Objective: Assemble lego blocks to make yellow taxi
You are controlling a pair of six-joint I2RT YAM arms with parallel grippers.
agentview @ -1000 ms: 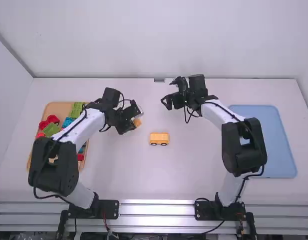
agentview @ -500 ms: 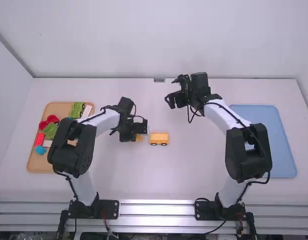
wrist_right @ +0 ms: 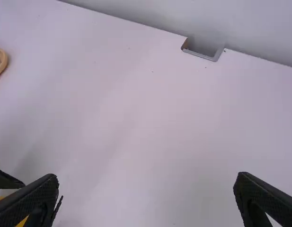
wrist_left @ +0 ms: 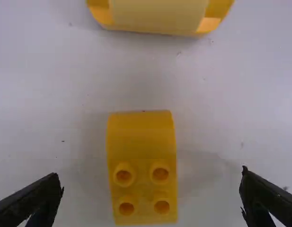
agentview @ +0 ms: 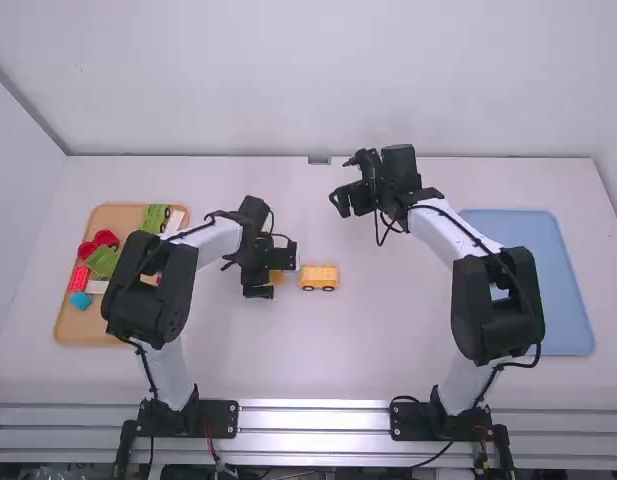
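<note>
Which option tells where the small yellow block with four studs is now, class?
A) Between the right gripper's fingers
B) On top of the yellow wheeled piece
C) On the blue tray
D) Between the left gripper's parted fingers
D: the small yellow block sits between the open fingers of the left gripper, with a gap on either side.

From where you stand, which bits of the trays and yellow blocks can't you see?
- Tan tray, high view: partly behind the left arm.
- Blue tray, high view: partly behind the right arm.
- Small yellow block, high view: partly covered by the left gripper.
- Wheeled yellow block, left wrist view: cut off by the top edge.
</note>
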